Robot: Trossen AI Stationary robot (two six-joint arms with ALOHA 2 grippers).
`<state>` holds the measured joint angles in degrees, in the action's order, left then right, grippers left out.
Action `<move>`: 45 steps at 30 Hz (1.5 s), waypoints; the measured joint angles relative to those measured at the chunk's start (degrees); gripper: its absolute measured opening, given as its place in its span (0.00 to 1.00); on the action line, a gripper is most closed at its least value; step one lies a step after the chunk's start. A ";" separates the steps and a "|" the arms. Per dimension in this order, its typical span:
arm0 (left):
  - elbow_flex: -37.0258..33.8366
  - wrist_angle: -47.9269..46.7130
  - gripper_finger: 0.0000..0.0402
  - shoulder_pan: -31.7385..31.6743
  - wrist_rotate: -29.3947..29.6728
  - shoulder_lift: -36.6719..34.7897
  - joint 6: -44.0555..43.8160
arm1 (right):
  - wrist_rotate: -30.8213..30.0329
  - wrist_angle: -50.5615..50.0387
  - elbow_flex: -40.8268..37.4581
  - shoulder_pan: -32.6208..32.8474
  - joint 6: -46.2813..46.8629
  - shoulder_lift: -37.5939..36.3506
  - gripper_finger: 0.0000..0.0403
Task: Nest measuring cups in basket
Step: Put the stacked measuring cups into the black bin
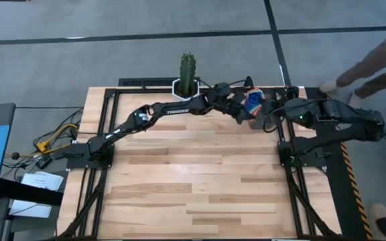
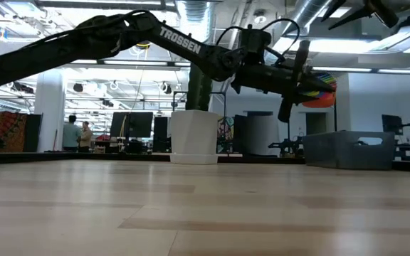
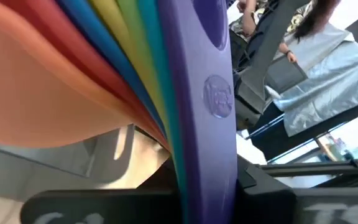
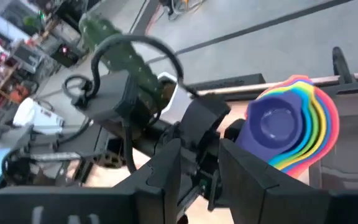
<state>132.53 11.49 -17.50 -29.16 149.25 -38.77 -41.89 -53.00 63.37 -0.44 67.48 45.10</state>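
Smooth glossy plastic measuring cups (image 4: 294, 121); matt wooden table (image 1: 200, 187).

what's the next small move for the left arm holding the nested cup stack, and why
Probably lower the left gripper toward the dark grey see-through basket: the rainbow nested plastic measuring cups hang in its fingers, well above the wooden table, above the basket.

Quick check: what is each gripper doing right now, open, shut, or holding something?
Left gripper: shut on the nested measuring cups, held in the air above the basket.
Right gripper: near the basket; partly open, holding nothing; whether the fingers are moving cannot be told.
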 joint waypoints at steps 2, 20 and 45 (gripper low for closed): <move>0.00 0.05 0.07 -0.11 -0.15 0.00 1.15 | 0.00 0.16 0.00 -0.95 0.00 0.20 0.32; 0.00 -0.60 0.05 -0.76 -10.81 -1.49 -0.97 | 6.50 -6.60 0.00 -4.14 3.78 2.87 0.30; 0.00 -30.63 0.05 8.87 3.08 -9.20 3.25 | 2.68 -22.28 0.00 15.41 12.16 -1.92 0.30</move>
<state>132.53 -19.14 -8.63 -26.08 140.05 -35.52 -39.21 -75.28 63.37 14.97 79.64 43.18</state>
